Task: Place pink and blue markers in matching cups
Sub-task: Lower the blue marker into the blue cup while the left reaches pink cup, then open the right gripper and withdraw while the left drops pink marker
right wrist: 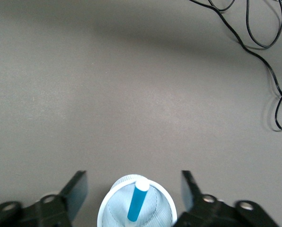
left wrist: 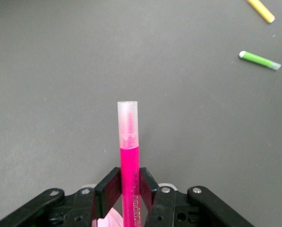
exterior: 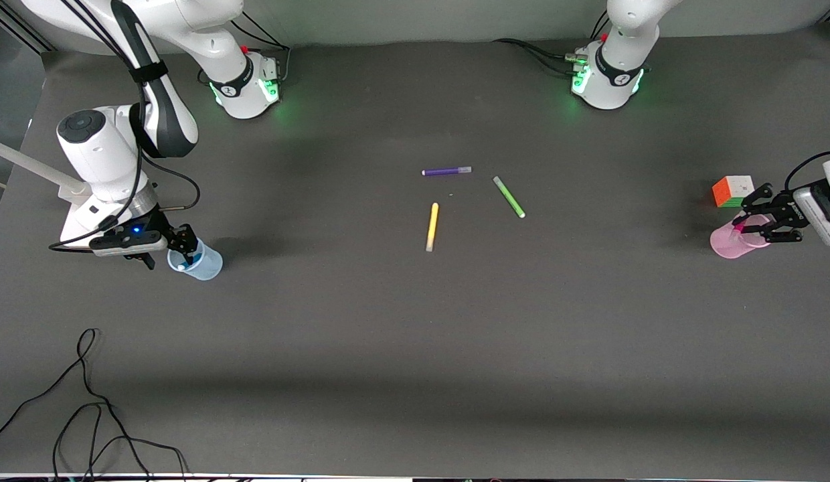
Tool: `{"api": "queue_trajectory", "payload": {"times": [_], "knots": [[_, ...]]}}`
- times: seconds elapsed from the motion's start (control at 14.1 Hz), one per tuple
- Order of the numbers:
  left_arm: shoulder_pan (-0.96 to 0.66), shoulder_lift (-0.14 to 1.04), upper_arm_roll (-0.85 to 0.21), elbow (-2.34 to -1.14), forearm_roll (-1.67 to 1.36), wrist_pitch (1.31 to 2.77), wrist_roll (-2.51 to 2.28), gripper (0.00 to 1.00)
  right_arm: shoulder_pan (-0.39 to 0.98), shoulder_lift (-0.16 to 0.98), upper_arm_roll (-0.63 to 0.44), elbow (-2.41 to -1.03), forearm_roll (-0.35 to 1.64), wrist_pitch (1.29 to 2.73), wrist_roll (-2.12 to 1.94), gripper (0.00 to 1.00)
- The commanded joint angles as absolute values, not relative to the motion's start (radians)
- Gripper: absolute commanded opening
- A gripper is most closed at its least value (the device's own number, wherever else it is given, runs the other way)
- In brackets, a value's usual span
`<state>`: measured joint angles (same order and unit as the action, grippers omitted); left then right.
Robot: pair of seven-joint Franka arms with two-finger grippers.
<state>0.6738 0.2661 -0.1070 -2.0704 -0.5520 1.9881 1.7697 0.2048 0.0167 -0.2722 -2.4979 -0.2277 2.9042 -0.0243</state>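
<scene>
My left gripper [exterior: 750, 221] is over the pink cup [exterior: 727, 245] at the left arm's end of the table. In the left wrist view the gripper [left wrist: 130, 182] is shut on the pink marker [left wrist: 129, 161]. The marker's pale capped end points away from the cup, and its lower end is hidden over a sliver of pink cup [left wrist: 105, 221]. My right gripper [exterior: 184, 243] is open over the pale blue cup [exterior: 206, 265] at the right arm's end. In the right wrist view the gripper [right wrist: 132, 177] straddles the cup's rim [right wrist: 104, 208]. The blue marker [right wrist: 137, 204] stands loose inside, white tip up.
A purple pen [exterior: 446, 171], a green pen [exterior: 509, 197] and a yellow pen [exterior: 432, 226] lie mid-table. A multicoloured puzzle cube [exterior: 732, 191] stands just farther from the front camera than the pink cup. A black cable [exterior: 87, 402] loops near the front edge.
</scene>
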Motion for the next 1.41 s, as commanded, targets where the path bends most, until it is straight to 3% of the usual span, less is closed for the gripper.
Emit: {"api": "queue_trajectory", "payload": {"times": [0.0, 0.71, 1.06, 1.34], "knots": [[0.728, 0.273, -0.12, -2.043, -0.636, 1.951, 1.943, 0.0, 0.213, 0.003, -0.285, -2.49, -0.247, 2.905, -0.028, 1.0], [0.85, 0.432, -0.121, -1.901, -0.773, 1.746, 2.226, 0.0, 0.224, -0.052, -0.275, -2.341, -0.181, 2.522, -0.026, 1.0], [0.864, 0.526, -0.121, -1.818, -0.795, 1.681, 2.318, 0.0, 0.224, -0.067, -0.233, -2.113, -0.002, 2.113, -0.04, 1.0], [0.88, 0.543, -0.123, -1.818, -0.802, 1.66, 2.353, 0.0, 0.224, -0.084, -0.229, -1.944, 0.012, 1.869, -0.04, 1.0]]}}
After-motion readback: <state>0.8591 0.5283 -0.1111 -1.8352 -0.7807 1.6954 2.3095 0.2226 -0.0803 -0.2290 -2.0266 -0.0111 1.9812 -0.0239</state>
